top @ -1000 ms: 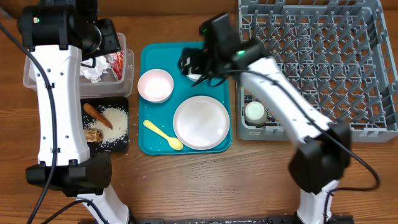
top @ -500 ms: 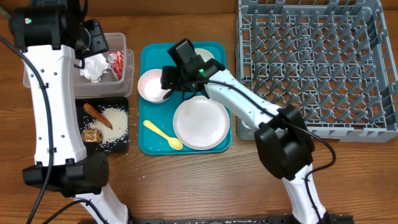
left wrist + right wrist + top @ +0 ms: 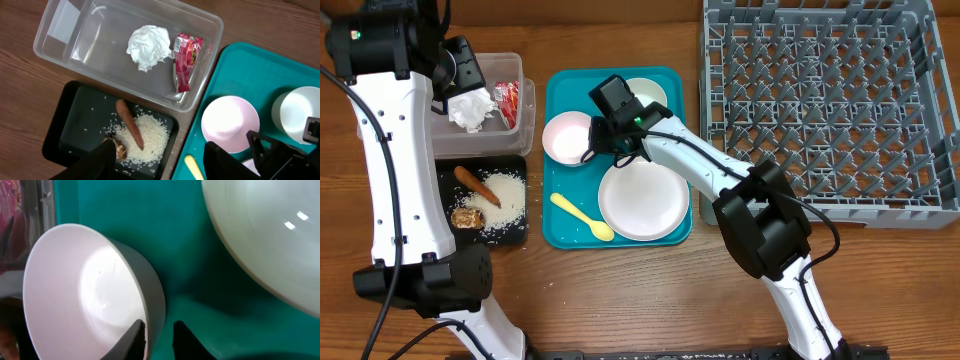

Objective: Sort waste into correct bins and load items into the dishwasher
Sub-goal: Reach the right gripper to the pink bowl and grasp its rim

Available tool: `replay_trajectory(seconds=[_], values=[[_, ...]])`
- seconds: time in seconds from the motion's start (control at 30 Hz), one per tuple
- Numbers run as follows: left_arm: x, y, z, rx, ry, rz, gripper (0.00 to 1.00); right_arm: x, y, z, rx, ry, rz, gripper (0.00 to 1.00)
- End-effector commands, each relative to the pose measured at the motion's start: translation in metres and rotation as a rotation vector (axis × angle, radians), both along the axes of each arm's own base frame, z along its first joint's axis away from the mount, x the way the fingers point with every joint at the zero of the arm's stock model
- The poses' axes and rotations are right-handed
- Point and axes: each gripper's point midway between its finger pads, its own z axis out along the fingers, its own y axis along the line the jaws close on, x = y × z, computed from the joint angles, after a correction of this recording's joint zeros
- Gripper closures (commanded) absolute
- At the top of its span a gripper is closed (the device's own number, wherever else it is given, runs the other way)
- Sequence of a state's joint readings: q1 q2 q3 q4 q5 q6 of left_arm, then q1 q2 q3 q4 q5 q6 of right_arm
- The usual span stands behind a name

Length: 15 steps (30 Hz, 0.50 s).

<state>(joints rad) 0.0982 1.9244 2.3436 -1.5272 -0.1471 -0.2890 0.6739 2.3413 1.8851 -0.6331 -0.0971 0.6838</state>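
On the teal tray, my right gripper straddles the right rim of the pale pink bowl. It is closing on the wall, one finger inside and one outside. The white bowl, plate and yellow spoon lie on the same tray. My left gripper hangs open and empty over the bins. The clear tub holds the napkin and wrapper. The black tray holds the sausage, rice and a brown lump.
The grey dish rack fills the right side of the table, right beside the teal tray. My right arm reaches from the front right across the rack's near-left corner. Bare wooden table runs along the front edge.
My right gripper swung left from beside the white bowl to the pink bowl's rim and is closing its jaws there. The left arm drifted slightly left.
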Motion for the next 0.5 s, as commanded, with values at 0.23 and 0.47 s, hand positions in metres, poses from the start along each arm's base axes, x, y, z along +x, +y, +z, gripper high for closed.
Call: replay_trajectory(seconds=[0.23,0.47], values=[[-0.003,0.002,0.004,0.005,-0.013,0.022,0.40,0.006,-0.014,-0.002,-0.073,-0.023,-0.032,0.94],[-0.001,0.002,0.005,0.006,-0.019,0.022,0.39,0.005,-0.020,0.001,-0.123,-0.038,0.007,0.96]])
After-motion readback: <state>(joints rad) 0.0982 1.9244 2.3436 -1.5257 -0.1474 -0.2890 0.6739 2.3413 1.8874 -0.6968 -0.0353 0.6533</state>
